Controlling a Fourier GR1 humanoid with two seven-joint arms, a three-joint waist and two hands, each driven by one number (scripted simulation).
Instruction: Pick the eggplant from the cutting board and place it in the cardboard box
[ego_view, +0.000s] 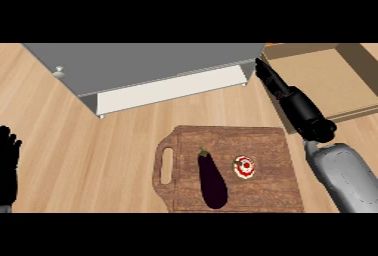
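Glossy elongated eggplant (212, 181) lies on grainy wooden cutting board (273, 150); right hand (284, 95) straight-fingered, holding nothing.

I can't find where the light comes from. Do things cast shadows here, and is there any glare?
Head view: the lighting is soft and even. The eggplant throws only a faint shadow on the cutting board; the grey cabinet darkens the counter slightly along its lower edge; there is no glare, only a dull sheen on the right hand.

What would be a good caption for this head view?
Dark purple eggplant lies untouched on the brown wooden cutting board while the right hand stretches toward the open cardboard box.
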